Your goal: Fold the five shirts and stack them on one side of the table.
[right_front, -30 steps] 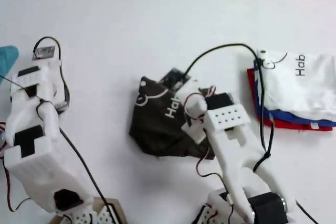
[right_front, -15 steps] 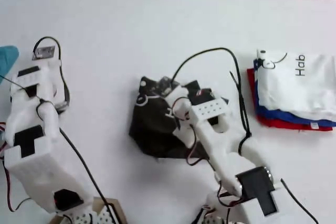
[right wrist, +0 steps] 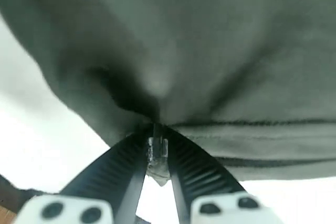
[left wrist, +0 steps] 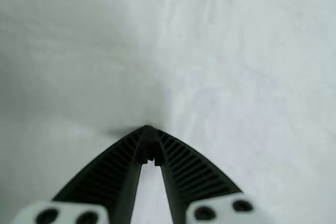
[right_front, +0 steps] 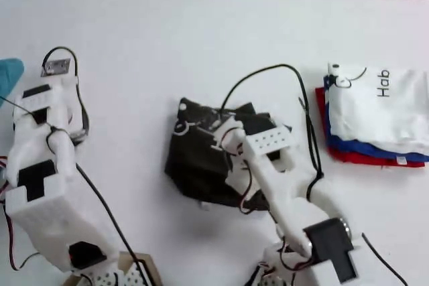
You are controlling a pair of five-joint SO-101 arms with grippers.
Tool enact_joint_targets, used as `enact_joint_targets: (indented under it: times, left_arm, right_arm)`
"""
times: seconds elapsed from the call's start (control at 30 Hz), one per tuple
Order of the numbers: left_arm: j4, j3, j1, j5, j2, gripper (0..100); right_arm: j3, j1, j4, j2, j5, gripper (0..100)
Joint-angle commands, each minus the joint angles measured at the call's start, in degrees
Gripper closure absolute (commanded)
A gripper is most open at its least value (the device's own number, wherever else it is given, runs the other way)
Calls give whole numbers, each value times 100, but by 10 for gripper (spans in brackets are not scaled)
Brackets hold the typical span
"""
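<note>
On black shirt (right_front: pixel 191 162), right pincer (right wrist: pixel 156 129) closed.

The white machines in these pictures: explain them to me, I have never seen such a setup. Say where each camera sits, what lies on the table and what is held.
They are two small robot arms, each ending in a two-fingered gripper. The high view looks down on the white table. The other two pictures come from cameras on the arms' wrists. The right gripper is shut on a crumpled black shirt at mid-table. The left gripper is shut, holding nothing, over bare table. At the right edge lies a stack of folded shirts: white on top, blue and red beneath.
</note>
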Motion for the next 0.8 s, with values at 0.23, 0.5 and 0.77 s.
enact_joint_targets:
  times: [0.23,0.5,0.77]
  left_arm:
    - [-220,-48,281,35,-62,975]
    - [-220,-40,281,35,-62,975]
    - [-220,-40,281,35,-62,975]
  right_arm:
    - [633,-40,-66,-831,237,977]
    - [703,-4,-110,-1095,360,977]
    - [-747,1007,-4,-2088,9,974]
